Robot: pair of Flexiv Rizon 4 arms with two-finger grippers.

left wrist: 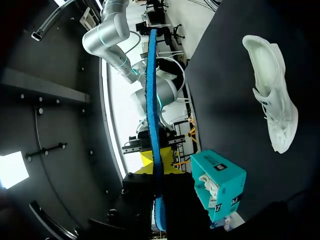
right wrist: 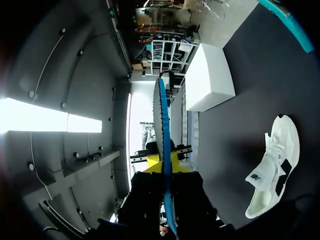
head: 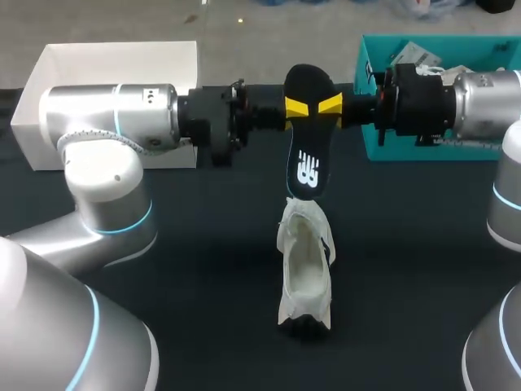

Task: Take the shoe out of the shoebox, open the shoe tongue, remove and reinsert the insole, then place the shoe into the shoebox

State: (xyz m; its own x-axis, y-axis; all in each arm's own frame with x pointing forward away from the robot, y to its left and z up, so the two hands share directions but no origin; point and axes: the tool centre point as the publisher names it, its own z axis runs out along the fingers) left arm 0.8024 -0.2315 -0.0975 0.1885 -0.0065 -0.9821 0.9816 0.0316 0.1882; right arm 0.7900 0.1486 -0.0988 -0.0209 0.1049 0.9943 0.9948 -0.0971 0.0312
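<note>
1. the white shoe (head: 305,273) is lying on the counter (head: 203,244), mid-width and toward the near edge, its opening facing up.
2. the black insole (head: 306,138) is hanging in the air above the shoe's far end.
3. the left claw (head: 297,107) and right claw (head: 330,104) are both gripping the insole from opposite sides.
4. a white box (head: 114,65) is sitting at the far left corner, and a teal shoebox (head: 374,142) at the far right.

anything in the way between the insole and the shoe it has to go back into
Nothing visible. The insole, clamped between the left gripper and the right gripper, hangs well above the shoe, which lies on the table with its opening uncovered and apparently empty.
</note>
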